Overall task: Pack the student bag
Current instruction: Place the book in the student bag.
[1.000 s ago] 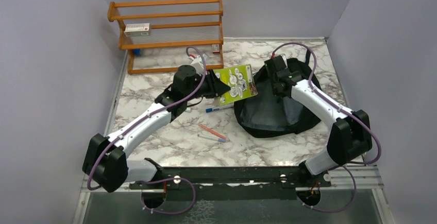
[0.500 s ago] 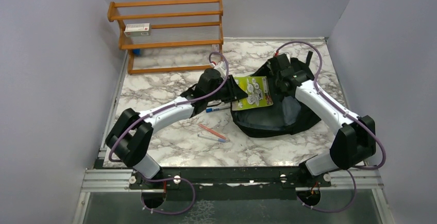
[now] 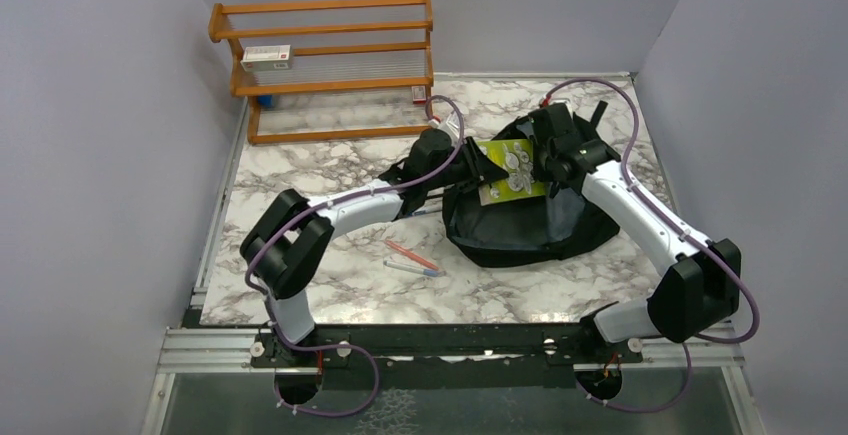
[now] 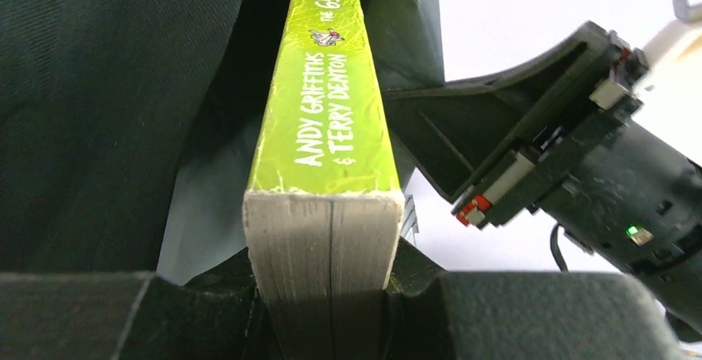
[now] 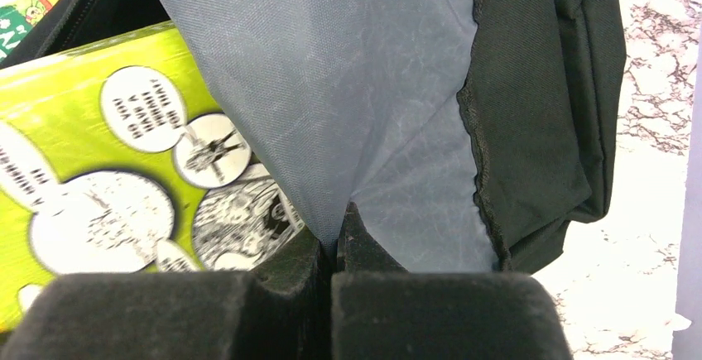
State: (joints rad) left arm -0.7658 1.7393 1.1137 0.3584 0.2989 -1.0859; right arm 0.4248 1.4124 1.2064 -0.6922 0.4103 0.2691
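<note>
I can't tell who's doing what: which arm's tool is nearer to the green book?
Left. The left tool clamps the green book; the right tool sits beside it, pinching the lining of the student bag.

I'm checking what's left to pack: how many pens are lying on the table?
2. A red pen and a pale pen lie side by side on the table, left of the student bag. More may be hidden under the left arm.

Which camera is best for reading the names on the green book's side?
The left wrist view: the green book shows its spine close up, names readable. The right wrist view shows only its cartoon cover; the top view shows it too small to read.
</note>
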